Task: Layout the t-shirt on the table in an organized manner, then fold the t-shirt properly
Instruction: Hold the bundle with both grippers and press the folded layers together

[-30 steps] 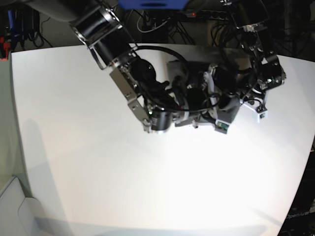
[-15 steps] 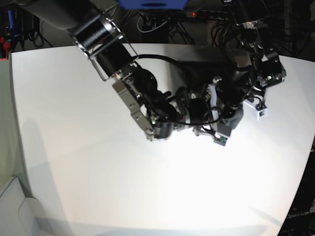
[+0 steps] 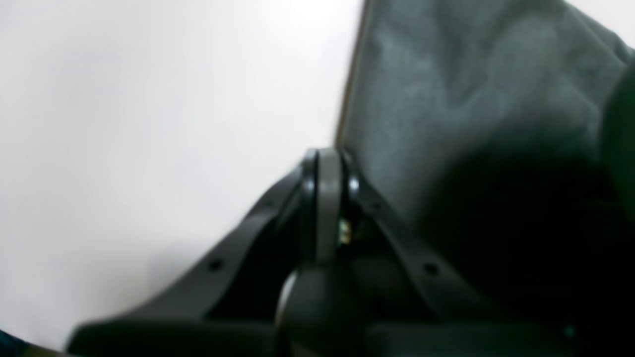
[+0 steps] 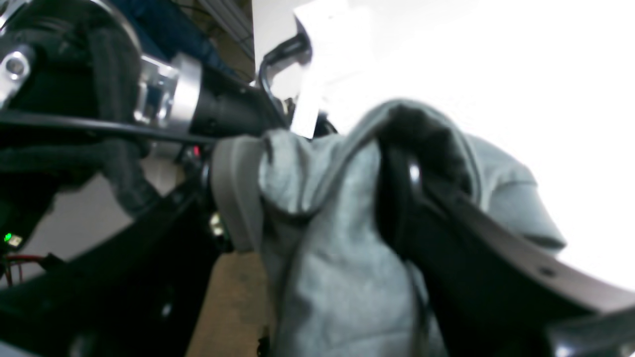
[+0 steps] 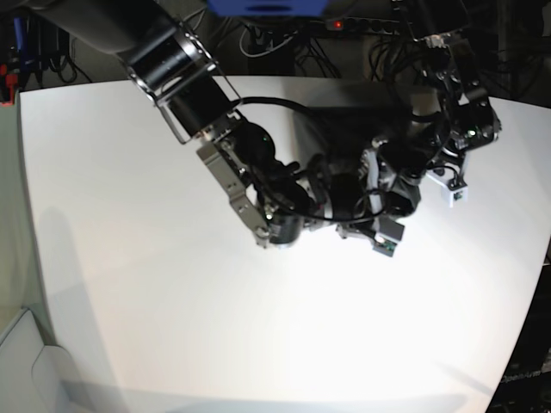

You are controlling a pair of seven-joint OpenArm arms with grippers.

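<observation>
The t-shirt (image 5: 344,142) was bunched up near the top centre of the base view, mostly hidden behind both arms, nowhere close to laid out on the tabletop (image 5: 172,301).

In the right wrist view the right end effector (image 4: 317,193) had its jaws standing apart with grey cloth draped between them and over the right-hand finger. Honestly couldn't tell if it was gripping anything or the fabric was just hanging there.

The left end effector (image 3: 325,163) was pressed fully together right at the shirt's edge, but whether any cloth was actually pinched wasn't clear from that blurry shot.

Biggest risk looked like snagging: if the right arm pulled away with cloth hooked over that finger, it'd drag the shirt into a worse heap. The two arms were also crowded close, so a bump or tangled cables seemed possible.
</observation>
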